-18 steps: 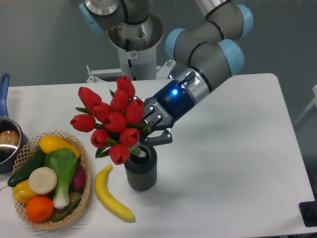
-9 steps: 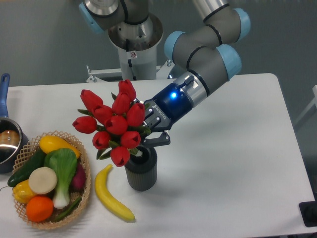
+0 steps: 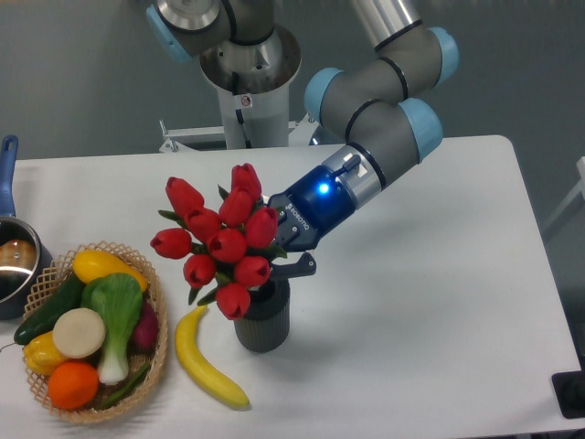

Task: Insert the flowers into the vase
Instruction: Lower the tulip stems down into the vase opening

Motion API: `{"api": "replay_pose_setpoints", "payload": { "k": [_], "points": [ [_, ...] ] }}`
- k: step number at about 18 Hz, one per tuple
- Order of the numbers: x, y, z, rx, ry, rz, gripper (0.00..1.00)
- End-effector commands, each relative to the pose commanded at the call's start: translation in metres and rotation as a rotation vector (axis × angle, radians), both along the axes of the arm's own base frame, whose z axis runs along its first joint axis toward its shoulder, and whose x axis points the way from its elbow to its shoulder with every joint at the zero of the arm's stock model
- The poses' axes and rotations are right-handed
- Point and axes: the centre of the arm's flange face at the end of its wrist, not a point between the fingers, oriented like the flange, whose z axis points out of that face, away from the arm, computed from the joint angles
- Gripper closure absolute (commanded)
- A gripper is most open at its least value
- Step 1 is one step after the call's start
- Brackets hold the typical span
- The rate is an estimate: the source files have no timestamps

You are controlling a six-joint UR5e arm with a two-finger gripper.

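The flowers (image 3: 222, 240), a bunch of red tulip buds with small green leaves, lean up and to the left over the vase (image 3: 263, 322). The vase is a short dark grey ribbed cylinder standing on the white table. The lowest buds hide most of its mouth, and the stems run down behind them toward that mouth. My gripper (image 3: 285, 256) reaches in from the right, just above the vase rim, shut on the flowers' stems. Buds hide part of its fingers.
A yellow banana (image 3: 207, 359) lies just left of the vase. A wicker basket (image 3: 156, 352) of fruit and vegetables sits at the front left. A pot (image 3: 13, 261) with a blue handle is at the left edge. The robot base (image 3: 245, 82) stands at the back.
The gripper has carried the flowers right and downward. The bunch now sits more squarely over the vase, with its lowest buds covering the mouth.
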Motion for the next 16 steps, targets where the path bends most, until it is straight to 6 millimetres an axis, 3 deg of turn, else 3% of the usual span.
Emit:
{"api": "replay_pose_setpoints", "payload": {
  "k": [7,16],
  "points": [
    [-0.006,-0.012,-0.026,-0.001,0.005,0.015,0.75],
    [-0.008,-0.013,-0.06,-0.021,-0.03,0.015,0.75]
  ]
}}
